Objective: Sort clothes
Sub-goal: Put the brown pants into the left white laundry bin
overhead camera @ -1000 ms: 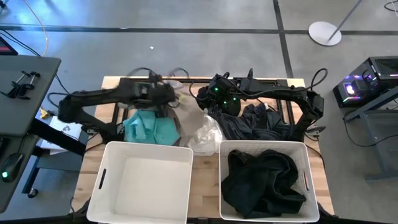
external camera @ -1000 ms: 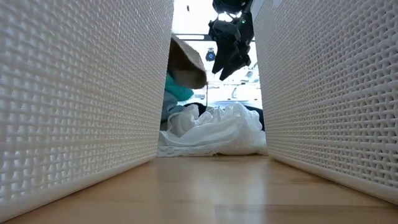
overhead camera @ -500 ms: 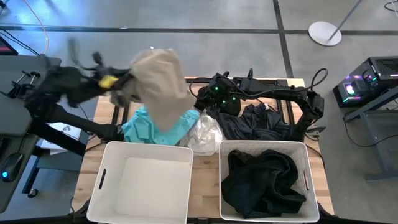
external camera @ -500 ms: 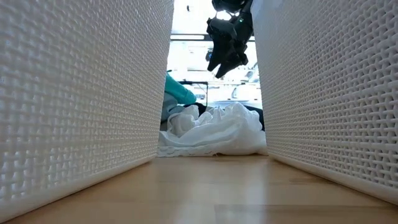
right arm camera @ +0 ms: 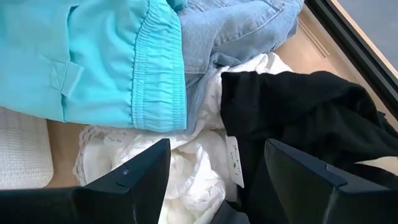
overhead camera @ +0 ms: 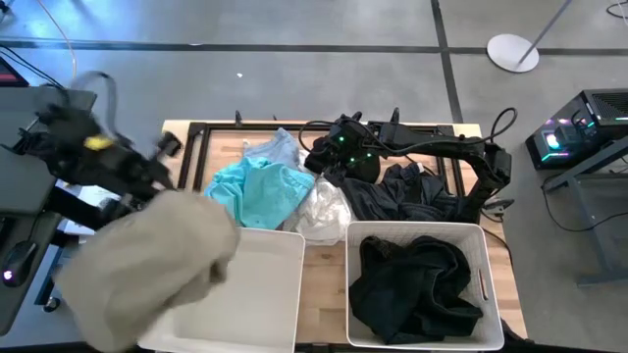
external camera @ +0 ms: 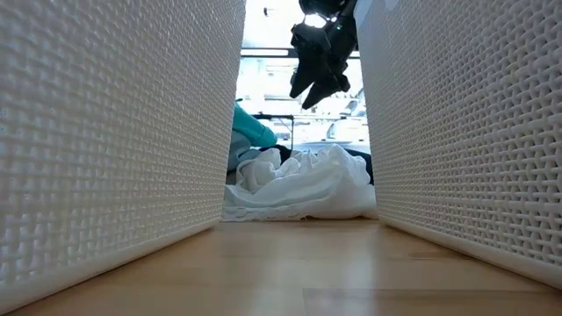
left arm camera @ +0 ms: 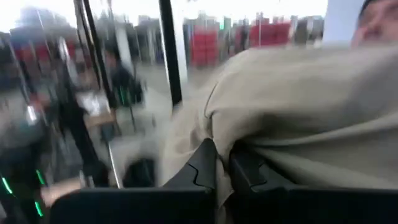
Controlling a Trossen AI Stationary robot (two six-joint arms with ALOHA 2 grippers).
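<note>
My left gripper (overhead camera: 162, 186) is shut on a beige garment (overhead camera: 147, 265), which is up in the air over the left part of the left white basket (overhead camera: 285, 294) and the table's left edge. My right gripper (right arm camera: 217, 180) is open and empty, hovering over the pile at the table's far middle (overhead camera: 329, 162). The pile holds a teal garment (overhead camera: 260, 191), a pale blue-grey one (overhead camera: 275, 149), a white one (overhead camera: 324, 211) and a charcoal one (overhead camera: 412, 196). They lie on the table and overlap. A black garment (overhead camera: 417, 284) lies in the right basket. My left gripper pinches a bunched fold of the beige garment (left arm camera: 249, 140) between its two fingers (left arm camera: 205, 165); which part of the garment that is, I cannot tell. The garment is lifted clear of the table and the pile, and it spreads out beyond the fingers.
Two white baskets stand side by side at the table's near edge, the right one (overhead camera: 481, 245) on the right. A dark metal frame (overhead camera: 196, 132) runs along the table's far side. A narrow strip of bare table (external camera: 299, 263) lies between the baskets.
My left gripper has pulled the beige garment up off the pile, then swung it toward the table's left and near edge. The garment now hangs clear over the left basket's left part. The teal and pale blue-grey garments under it are uncovered.
</note>
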